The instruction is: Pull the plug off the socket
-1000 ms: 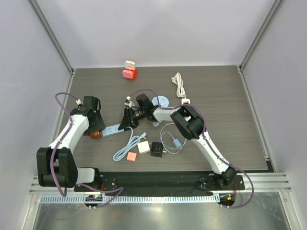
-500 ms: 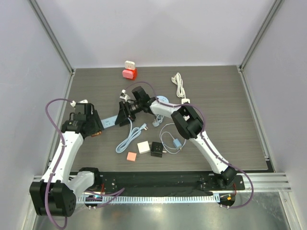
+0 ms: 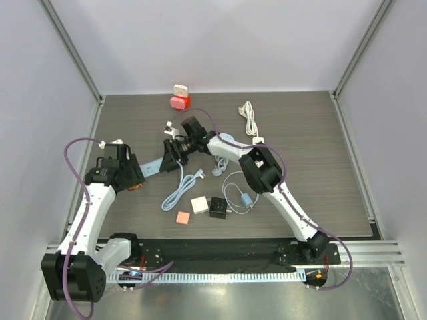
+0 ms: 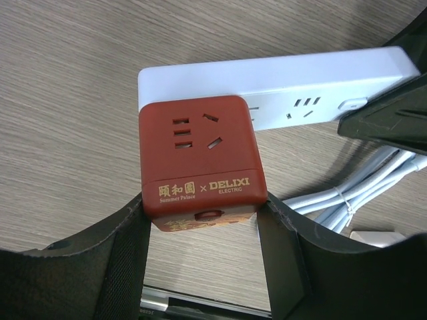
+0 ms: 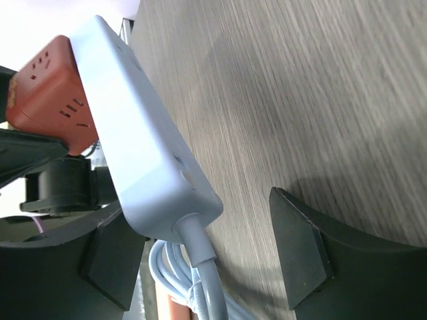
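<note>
My left gripper (image 4: 203, 223) is clamped on the red cube plug (image 4: 197, 153), which sits against the left end of the white power strip (image 4: 300, 87), left-centre on the table (image 3: 313, 167); my right gripper (image 5: 207, 253) is spread wide, straddling the strip's cord end, not gripping.

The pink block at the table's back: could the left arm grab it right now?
Probably not: the left gripper is shut on the red plug cube, itself stuck in the white power strip.

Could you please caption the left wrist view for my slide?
Left gripper clamps the red plug, which sits against the white strip.
</note>
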`<state>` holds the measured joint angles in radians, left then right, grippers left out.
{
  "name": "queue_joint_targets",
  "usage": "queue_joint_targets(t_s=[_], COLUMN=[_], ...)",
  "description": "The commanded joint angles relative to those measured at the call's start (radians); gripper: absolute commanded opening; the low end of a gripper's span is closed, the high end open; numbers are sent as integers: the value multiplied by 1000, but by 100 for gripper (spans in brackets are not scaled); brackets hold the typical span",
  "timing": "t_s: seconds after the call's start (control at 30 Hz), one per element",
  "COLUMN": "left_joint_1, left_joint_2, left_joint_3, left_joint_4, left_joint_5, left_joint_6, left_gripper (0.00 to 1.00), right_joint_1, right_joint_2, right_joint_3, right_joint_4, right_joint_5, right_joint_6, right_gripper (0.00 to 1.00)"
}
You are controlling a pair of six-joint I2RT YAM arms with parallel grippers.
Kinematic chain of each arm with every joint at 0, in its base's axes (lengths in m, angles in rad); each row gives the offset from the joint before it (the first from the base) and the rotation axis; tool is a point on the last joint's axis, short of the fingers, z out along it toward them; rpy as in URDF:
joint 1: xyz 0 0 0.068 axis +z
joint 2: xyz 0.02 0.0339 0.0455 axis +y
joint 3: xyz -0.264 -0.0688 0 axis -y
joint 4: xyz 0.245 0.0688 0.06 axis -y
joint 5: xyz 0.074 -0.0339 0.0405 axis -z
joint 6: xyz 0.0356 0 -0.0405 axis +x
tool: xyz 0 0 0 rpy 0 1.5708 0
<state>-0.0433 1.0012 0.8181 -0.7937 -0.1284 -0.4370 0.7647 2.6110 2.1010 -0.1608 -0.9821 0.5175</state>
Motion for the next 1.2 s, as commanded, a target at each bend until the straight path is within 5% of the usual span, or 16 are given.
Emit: queue_joint_targets(t_s=[0.0,0.37,0.77,1.03,1.13,1.17], left_joint_1=[-13,-24,-24,-24,-24,-24], left_joint_2=[-4,17,31,16,-1,-6], left_joint_3=[30,32,52,58,46,43], left_joint_4=[71,77,71,70,96,102], left_joint_5=[182,213,173,173,193,200], left_joint_6=[1,4,30,32,17,9], left_gripper=[0,0,0,0,0,0], right_joint_1=[36,59,70,82,96,99], right_joint_2=[-36,3,-6,12,20,21], right_joint_3=[135,205,108,114,122,120], right_joint_4=[-60,-66,-66,-66,-66,-66], right_joint_5=[34,-15,-112,-107,-70,-50], right_joint_6=[-102,-160,-174,-155,-152,-152], right_gripper=[77,75,44,44,28,12])
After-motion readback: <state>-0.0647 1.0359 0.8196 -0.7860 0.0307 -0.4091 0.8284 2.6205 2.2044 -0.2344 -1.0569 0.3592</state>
